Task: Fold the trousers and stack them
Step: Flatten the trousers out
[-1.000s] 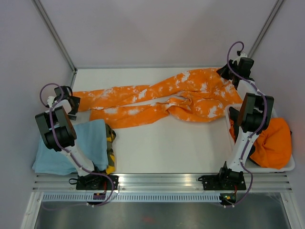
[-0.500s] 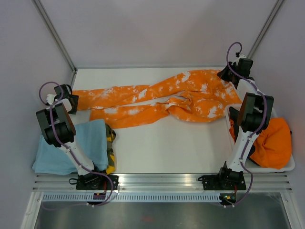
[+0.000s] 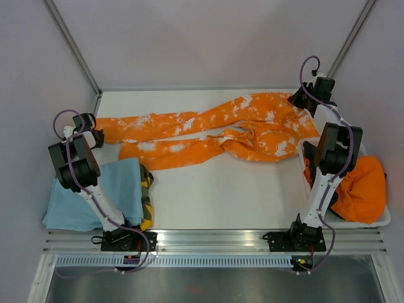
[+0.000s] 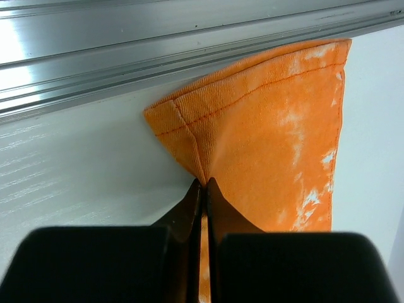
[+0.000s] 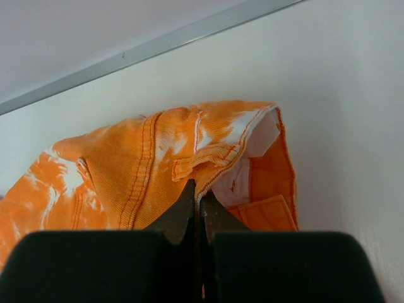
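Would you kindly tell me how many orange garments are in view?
2: the blotchy trousers spread across the far side, and a plain orange garment at the right edge. Others may be hidden.

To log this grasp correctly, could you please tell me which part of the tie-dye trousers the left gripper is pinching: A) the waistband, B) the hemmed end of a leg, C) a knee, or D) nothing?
B: in the left wrist view the left gripper is shut on the stitched leg hem of the trousers, while the right gripper pinches the waistband.
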You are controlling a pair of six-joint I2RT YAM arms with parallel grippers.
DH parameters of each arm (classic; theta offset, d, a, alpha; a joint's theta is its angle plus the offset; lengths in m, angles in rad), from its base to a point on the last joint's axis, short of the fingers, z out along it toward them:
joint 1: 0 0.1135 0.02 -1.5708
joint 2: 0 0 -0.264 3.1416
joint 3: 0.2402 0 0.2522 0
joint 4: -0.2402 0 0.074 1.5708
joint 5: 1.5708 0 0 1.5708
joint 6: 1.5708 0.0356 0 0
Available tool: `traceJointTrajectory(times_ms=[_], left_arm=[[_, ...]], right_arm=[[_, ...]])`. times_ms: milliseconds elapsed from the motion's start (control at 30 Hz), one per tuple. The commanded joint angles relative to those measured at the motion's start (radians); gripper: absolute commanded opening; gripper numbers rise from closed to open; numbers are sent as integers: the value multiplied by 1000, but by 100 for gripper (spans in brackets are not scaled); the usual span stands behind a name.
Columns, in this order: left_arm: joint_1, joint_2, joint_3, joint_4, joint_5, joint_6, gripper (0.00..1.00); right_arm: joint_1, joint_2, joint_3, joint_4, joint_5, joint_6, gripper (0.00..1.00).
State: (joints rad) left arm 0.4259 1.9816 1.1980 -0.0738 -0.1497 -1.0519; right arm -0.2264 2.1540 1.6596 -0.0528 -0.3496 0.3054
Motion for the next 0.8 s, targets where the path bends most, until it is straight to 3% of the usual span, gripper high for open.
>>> traceJointTrajectory(times_ms=[0, 133, 233, 400, 533, 600, 633, 667, 767], left_arm=[[-3, 37, 8, -43, 21, 33, 2], [-3, -30, 41, -98, -13, 84, 2], [-12, -96, 89, -250, -48, 130, 2], [-18, -387, -11, -366, -164, 86, 2], [-18, -526, 52, -510, -250, 72, 2], [-21, -544, 132, -598, -319, 32, 2], [-21, -538, 164, -730, -352, -9, 2], [-21, -526, 229, -818, -379, -155, 2], [-30, -436, 393, -1024, -448, -316, 2]], right_arm=[[1, -11, 48, -19, 4, -26, 0], [1, -20, 57, -28, 9, -28, 0], [2, -35, 49, -25, 15, -22, 0], [2, -86, -42, 45, 30, 15, 0], [2, -137, -92, 93, 66, 37, 0], [2, -146, -100, 91, 89, 50, 0], [2, -152, -100, 90, 92, 58, 0], [4, -154, -98, 94, 89, 67, 0], [4, -155, -100, 113, 78, 101, 0]])
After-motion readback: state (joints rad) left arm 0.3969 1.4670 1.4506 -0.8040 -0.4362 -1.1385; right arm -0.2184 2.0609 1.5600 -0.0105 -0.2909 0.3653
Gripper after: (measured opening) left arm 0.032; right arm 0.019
